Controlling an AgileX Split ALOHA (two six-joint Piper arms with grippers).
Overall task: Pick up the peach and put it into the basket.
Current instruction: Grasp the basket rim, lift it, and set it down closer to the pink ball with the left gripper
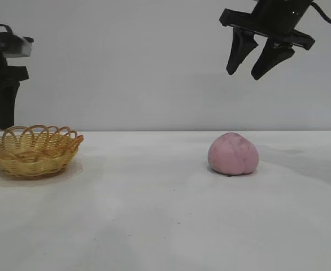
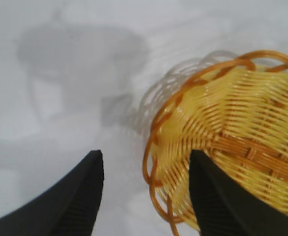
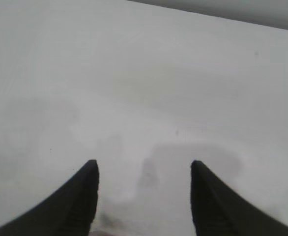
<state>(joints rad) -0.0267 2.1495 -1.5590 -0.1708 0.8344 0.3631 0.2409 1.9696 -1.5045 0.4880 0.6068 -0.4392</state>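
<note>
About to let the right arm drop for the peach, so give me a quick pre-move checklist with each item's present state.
1. Right gripper open, empty: ok.
2. Right gripper directly over the peach: not ok, it hangs high and toward the right.
3. Peach free on the table, nothing touching it: ok.
4. Basket upright: ok.
5. Basket empty: ok in the left wrist view.
6. Left gripper clear of the basket: not ok, it hangs above its rim.

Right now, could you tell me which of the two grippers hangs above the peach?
The right gripper, open, hangs high above the peach. The left gripper, also open, sits at the far side of the table by the basket.
</note>
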